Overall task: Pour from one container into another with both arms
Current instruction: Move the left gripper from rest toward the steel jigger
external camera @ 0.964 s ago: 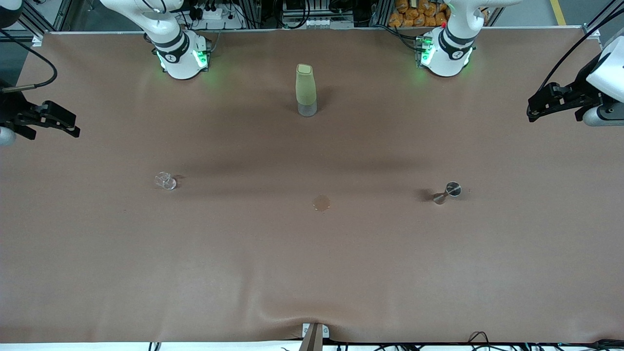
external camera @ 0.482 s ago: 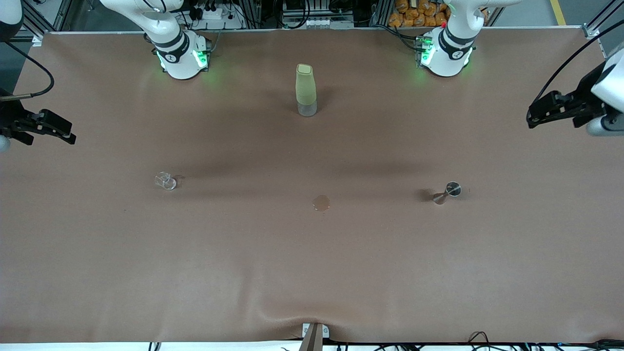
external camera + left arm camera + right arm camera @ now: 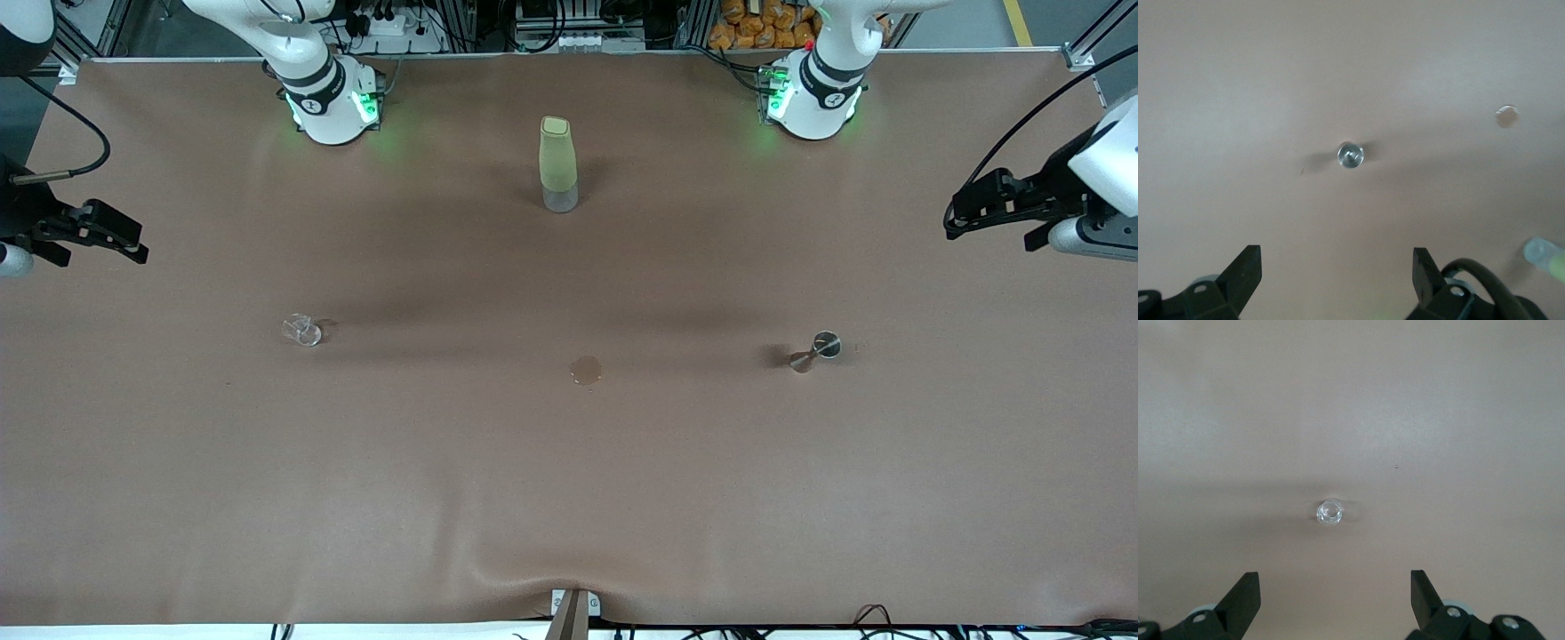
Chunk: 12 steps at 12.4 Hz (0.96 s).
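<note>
Since neither arm holds anything, the pouring has not begun. Up over the right arm's end of the table (image 3: 569, 498), the right gripper (image 3: 133, 249) has its fingers spread wide apart and empty, the clear glass (image 3: 302, 331) standing near. Over its own end, the left gripper (image 3: 956, 222) is likewise spread and empty, the metal measuring cup (image 3: 813, 351) untouched. Both pickups and the pour remain.

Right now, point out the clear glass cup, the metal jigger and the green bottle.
clear glass cup (image 3: 302, 330): front view, on its body.
metal jigger (image 3: 814, 350): front view, on its narrow waist.
green bottle (image 3: 557, 160): front view, on its green sleeve, above the clear base.
</note>
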Motion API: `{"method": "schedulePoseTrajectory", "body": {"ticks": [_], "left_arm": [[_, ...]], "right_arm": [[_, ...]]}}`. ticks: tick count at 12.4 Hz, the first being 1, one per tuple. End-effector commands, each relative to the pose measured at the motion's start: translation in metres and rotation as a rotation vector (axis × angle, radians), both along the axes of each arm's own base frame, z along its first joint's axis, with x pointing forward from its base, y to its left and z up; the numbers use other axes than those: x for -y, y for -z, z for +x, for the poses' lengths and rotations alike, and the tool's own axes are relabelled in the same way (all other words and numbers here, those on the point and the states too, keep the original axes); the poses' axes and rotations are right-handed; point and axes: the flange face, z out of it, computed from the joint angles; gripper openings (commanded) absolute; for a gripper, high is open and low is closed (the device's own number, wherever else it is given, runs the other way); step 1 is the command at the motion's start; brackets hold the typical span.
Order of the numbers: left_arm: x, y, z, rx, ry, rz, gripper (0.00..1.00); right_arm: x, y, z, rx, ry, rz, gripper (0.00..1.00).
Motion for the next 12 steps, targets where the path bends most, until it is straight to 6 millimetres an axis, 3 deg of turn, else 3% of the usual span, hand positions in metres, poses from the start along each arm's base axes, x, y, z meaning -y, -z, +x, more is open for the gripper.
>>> {"method": "schedulePoseTrajectory", "body": {"ticks": [1, 5, 7, 10, 12], "left_arm": [[-0.076, 0.046, -0.005, 0.009, 0.053, -0.196, 1.00], [-0.127, 0.122, -0.010, 0.021, 0.087, -0.370, 1.00], [-0.149, 0.174, -0.009, 0.086, 0.137, -0.499, 1.00], [-0.153, 0.215, 0.002, 0.184, 0.358, -0.554, 1.00], [-0.153, 0.256, 0.011, 0.266, 0.479, -0.640, 1.00]], "right_arm": [[0.001, 0.002, -0.001, 0.001, 0.012, 0.003, 1.00], [0.001, 0.002, -0.001, 0.001, 0.012, 0.002, 1.00], [0.001, 0.004, -0.001, -0.002, 0.012, 0.002, 1.00], [0.001, 0.006, 0.000, -0.006, 0.012, 0.002, 1.00], [0.003, 0.006, 0.000, -0.009, 0.012, 0.002, 1.00]]}}
